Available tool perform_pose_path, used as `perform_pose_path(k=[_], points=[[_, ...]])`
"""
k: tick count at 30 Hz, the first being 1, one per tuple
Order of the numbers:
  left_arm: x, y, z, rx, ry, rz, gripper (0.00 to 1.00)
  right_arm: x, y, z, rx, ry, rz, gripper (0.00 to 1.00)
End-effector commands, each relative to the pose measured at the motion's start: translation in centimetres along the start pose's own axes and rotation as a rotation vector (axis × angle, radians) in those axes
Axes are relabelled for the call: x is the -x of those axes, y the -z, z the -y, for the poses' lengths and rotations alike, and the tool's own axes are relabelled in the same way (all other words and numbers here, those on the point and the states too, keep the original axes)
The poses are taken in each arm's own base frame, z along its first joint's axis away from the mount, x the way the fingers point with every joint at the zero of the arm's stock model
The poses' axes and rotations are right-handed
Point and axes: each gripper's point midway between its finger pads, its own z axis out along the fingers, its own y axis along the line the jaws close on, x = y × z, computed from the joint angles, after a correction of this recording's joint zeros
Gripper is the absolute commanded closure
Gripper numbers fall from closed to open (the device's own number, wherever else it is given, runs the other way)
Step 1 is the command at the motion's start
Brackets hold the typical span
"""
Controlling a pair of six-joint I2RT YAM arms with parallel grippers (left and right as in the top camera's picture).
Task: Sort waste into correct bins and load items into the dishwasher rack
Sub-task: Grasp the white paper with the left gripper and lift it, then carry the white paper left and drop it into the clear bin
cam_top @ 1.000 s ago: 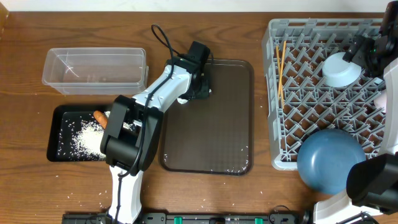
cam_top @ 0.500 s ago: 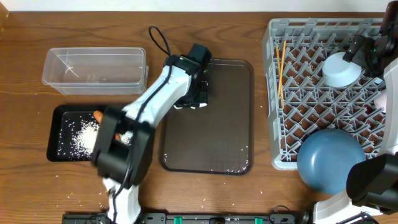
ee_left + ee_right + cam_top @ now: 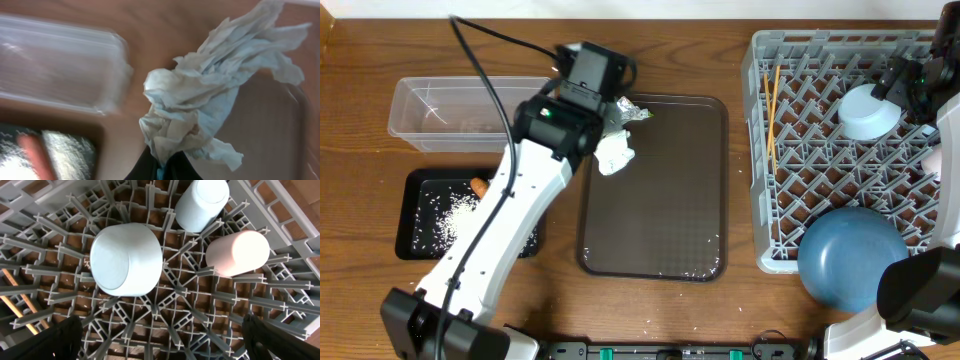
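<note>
My left gripper [image 3: 160, 169] is shut on the crumpled white tissue [image 3: 210, 100], which hangs above the left edge of the brown tray [image 3: 660, 200]. From overhead the tissue [image 3: 615, 153] sits just right of the clear tub [image 3: 470, 110]. The black tray [image 3: 410, 215] holds rice [image 3: 445, 220] and the carrot [image 3: 478, 187]. My right gripper [image 3: 160, 345] stands open above the rack [image 3: 757, 150], nothing between its fingers. An upturned light-blue bowl [image 3: 127, 257] and two pale cups [image 3: 202, 202] [image 3: 237, 252] rest on the pegs. Chopsticks [image 3: 773, 110] and the blue plate [image 3: 850, 255] are in the rack too.
The left arm stretches diagonally over the table's left half, partly covering the black tray. A few rice grains lie along the brown tray's near edge [image 3: 690, 270] and on the table [image 3: 485, 315]. The right arm covers the rack's far right corner.
The left gripper closed on the tissue on the brown tray, then lifted it up and left toward the clear tub. The right arm has not moved.
</note>
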Motion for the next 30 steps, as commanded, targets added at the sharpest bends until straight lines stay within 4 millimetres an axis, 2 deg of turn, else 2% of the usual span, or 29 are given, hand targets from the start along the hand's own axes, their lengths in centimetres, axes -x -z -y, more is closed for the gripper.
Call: perform_pose_path(k=[1, 3, 4, 6, 7, 8, 9, 10, 12, 15, 19, 21, 24, 27, 30], points=[[2.8, -1.9, -6.0, 0.255, 0.062, 0.106, 0.94, 0.6, 0.6, 0.1, 0.002, -0.015, 0.02, 0.01], [3.5, -3.4, -7.8, 0.291, 0.112, 0.108, 0.94, 0.6, 0.6, 0.1, 0.002, -0.015, 0.02, 0.01], [3.8, -4.7, -9.5, 0.324, 0.181, 0.107, 0.94, 0.6, 0.6, 0.1, 0.002, -0.015, 0.02, 0.01], [3.8, -5.9, -11.2, 0.354, 0.265, 0.099, 0.94, 0.6, 0.6, 0.1, 0.002, -0.015, 0.02, 0.01], [3.5, -6.7, -12.3, 0.372, 0.331, 0.087, 0.88, 0.6, 0.6, 0.1, 0.002, -0.015, 0.02, 0.01], [3.1, -7.6, -13.2, 0.379, 0.386, 0.068, 0.66, 0.6, 0.6, 0.1, 0.002, -0.015, 0.021, 0.01], [2.8, -8.4, -13.9, 0.379, 0.422, 0.047, 0.38, 0.6, 0.6, 0.1, 0.002, -0.015, 0.02, 0.01], [2.4, -9.3, -14.4, 0.377, 0.453, 0.023, 0.2, 0.6, 0.6, 0.1, 0.002, -0.015, 0.02, 0.01], [1.7, -10.4, -15.3, 0.372, 0.481, -0.017, 0.14, 0.6, 0.6, 0.1, 0.002, -0.015, 0.02, 0.01], [0.5, -10.9, -15.6, 0.339, 0.502, -0.091, 0.13, 0.6, 0.6, 0.1, 0.002, -0.015, 0.02, 0.01], [-1.2, -10.6, -13.4, 0.218, 0.501, -0.208, 0.13, 0.6, 0.6, 0.1, 0.002, -0.015, 0.02, 0.01], [-2.2, -10.3, -10.6, 0.092, 0.457, -0.289, 0.14, 0.6, 0.6, 0.1, 0.002, -0.015, 0.02, 0.01], [-3.6, -9.5, -5.3, -0.128, 0.317, -0.383, 0.14, 0.6, 0.6, 0.1, 0.002, -0.015, 0.02, 0.01], [-5.3, -8.7, -1.6, -0.19, 0.178, -0.409, 0.14, 0.6, 0.6, 0.1, 0.002, -0.015, 0.02, 0.01], [-7.4, -8.8, 0.5, -0.162, 0.107, -0.412, 0.17, 0.6, 0.6, 0.1, 0.002, -0.015, 0.02, 0.01]])
